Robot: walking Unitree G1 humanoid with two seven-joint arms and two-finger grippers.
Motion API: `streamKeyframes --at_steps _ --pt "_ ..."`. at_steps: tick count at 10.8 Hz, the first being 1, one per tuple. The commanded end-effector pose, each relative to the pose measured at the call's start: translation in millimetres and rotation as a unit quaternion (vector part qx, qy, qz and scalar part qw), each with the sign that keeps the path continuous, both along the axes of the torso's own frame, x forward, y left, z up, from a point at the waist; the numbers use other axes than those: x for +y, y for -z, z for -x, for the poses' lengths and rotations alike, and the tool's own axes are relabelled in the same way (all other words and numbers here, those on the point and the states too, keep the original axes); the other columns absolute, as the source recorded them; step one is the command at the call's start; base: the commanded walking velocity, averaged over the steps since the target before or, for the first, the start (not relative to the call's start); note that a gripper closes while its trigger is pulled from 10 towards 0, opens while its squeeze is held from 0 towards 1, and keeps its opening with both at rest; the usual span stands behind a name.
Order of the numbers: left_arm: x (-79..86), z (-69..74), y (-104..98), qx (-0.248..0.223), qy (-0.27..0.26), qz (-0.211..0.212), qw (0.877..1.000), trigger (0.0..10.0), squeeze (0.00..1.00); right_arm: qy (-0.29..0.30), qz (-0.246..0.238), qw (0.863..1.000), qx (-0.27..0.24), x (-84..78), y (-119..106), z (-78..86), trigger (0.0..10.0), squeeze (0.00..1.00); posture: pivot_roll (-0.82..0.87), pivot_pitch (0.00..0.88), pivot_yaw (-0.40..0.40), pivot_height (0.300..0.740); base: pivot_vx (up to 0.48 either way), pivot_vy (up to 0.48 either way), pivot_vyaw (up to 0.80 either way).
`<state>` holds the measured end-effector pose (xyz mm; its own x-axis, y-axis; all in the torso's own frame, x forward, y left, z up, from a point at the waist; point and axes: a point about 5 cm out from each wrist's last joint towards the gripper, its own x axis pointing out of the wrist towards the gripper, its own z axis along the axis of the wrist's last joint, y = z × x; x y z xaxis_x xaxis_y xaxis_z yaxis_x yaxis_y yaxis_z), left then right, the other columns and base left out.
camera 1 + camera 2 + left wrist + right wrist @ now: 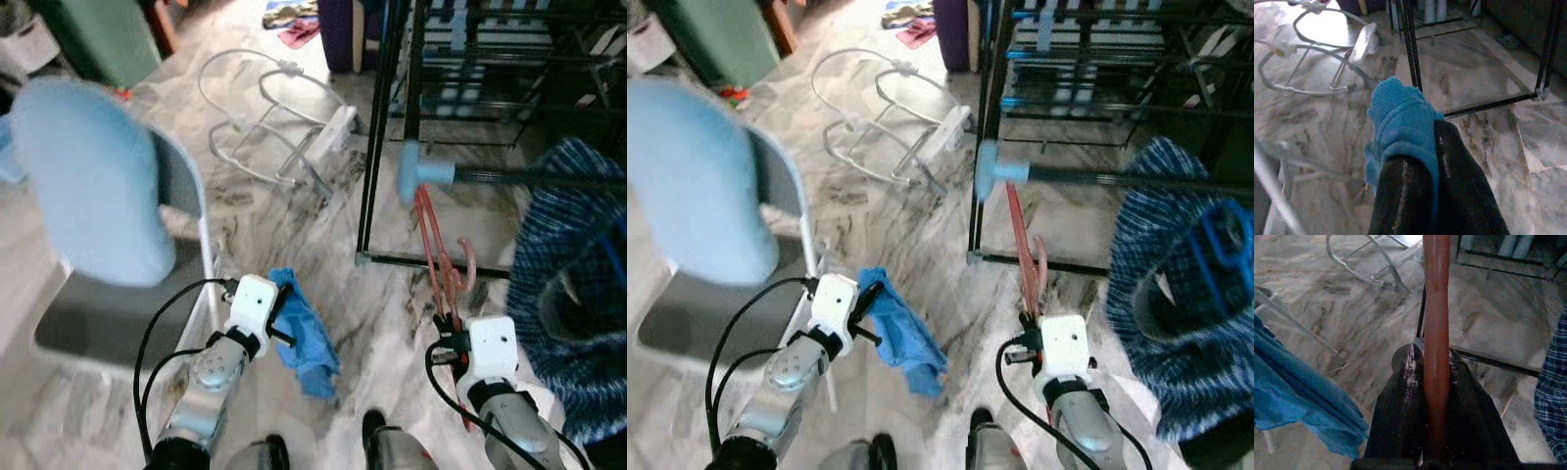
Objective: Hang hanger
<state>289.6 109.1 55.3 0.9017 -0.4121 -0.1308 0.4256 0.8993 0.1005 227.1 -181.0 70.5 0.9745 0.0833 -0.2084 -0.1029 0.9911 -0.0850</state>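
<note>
Right wrist view — hanger (1436,308) top cut off

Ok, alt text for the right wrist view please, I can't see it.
The right tool is shut on a red hanger that runs straight ahead between its black fingers, over marble floor. A blue cloth hangs alongside, with a black rack frame ahead.

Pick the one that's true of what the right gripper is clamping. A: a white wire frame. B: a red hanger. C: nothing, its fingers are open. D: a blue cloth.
B: the right gripper has its two black fingers shut on the red hanger, whose bar runs up between them, while the blue cloth is in the left gripper.
</note>
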Motion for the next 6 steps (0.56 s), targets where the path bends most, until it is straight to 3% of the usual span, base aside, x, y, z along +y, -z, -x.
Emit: streamKeyframes --at_steps 1,6 --pt "3.2 1.3 2.5 -0.001 -0.007 -0.007 1.0 10.0 0.0 -0.001 -0.003 1.0 0.014 -0.1 4.8 1.4 10.0 0.0 -0.19 0.173 0.081 0.74 -0.322 0.0 0.0" --pt "-4.8 1.2 11.8 0.011 -0.004 -0.006 1.0 10.0 0.0 -0.018 -0.006 0.999 0.029 3.7 12.7 -4.8 10.0 0.0 -0.19 0.112 0.051 0.74 -0.337 0.0 0.0"
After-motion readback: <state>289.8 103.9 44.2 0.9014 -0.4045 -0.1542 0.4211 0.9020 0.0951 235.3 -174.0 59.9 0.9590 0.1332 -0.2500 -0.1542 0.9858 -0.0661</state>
